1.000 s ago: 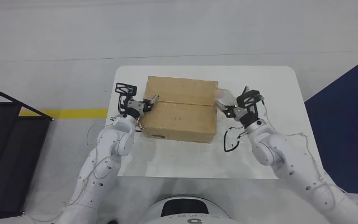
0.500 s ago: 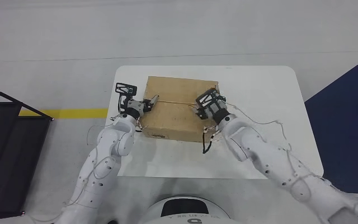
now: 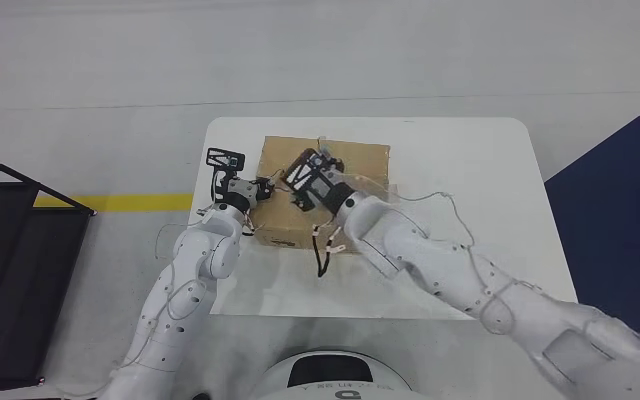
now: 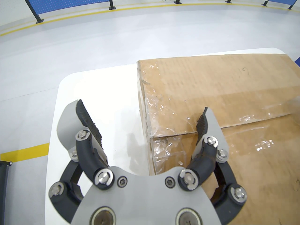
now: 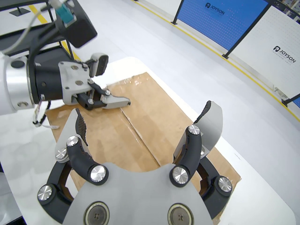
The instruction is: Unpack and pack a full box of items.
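Note:
A closed cardboard box (image 3: 350,158), its top seam under clear tape, lies in the middle of the white table (image 3: 460,160). At the box's left end my left gripper (image 3: 268,186) stands open. In the left wrist view one of its fingers rests on the box top (image 4: 211,90) at the seam and the other hangs over the table (image 4: 98,90), with the left gripper (image 4: 141,111) straddling the box's edge. My right arm stretches across the box, and the right gripper (image 3: 303,178) hovers open above the seam (image 5: 140,136), close to the left gripper (image 5: 112,83).
A black rack (image 3: 25,260) stands on the floor left of the table, beside a yellow floor line (image 3: 120,202). A dark blue panel (image 3: 600,170) stands past the table's right edge. Bare table surface (image 5: 246,169) runs along the box's sides.
My right arm has swung from the box's right end across its top to the left end, close to the left gripper. The left arm and the box have stayed still.

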`<action>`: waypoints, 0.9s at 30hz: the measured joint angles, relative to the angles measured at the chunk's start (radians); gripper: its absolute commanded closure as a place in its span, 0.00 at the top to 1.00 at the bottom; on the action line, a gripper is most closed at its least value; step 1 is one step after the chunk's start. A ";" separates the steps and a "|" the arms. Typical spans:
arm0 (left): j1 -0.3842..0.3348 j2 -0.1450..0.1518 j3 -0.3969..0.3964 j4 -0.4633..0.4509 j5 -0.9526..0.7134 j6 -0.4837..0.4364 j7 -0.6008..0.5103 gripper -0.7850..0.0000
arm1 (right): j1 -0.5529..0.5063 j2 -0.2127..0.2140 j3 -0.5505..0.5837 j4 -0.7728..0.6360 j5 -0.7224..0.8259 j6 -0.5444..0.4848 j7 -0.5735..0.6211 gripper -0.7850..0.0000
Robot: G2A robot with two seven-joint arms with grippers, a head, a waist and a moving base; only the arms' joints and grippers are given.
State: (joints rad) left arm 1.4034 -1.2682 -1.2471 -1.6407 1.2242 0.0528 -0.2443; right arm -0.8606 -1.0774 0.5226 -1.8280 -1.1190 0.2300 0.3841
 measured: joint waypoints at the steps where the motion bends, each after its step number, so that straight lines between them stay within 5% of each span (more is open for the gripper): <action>1: 0.000 0.000 0.000 0.000 0.000 0.000 0.000 1.00 | -0.004 -0.001 0.014 -0.003 0.010 0.006 -0.010 1.00; 8: 0.000 0.000 0.000 0.000 0.000 0.000 0.000 1.00 | -0.168 0.059 0.246 -0.043 0.114 -0.072 -0.119 1.00; 12: 0.000 0.000 0.000 0.000 0.000 0.000 0.000 1.00 | -0.286 0.101 0.404 -0.044 0.156 -0.246 -0.132 1.00; 21: 0.000 0.000 0.000 0.000 0.000 0.000 0.000 1.00 | -0.283 0.099 0.389 -0.043 0.160 -0.220 -0.137 1.00; 27: 0.000 0.000 0.000 0.000 0.000 0.000 0.000 1.00 | -0.423 0.122 0.561 0.020 0.427 -0.382 -0.273 1.00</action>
State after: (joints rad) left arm 1.4034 -1.2682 -1.2471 -1.6407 1.2242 0.0528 -0.2443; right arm -1.2837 -0.9556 1.0838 -1.8082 -0.6924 -0.1519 0.1106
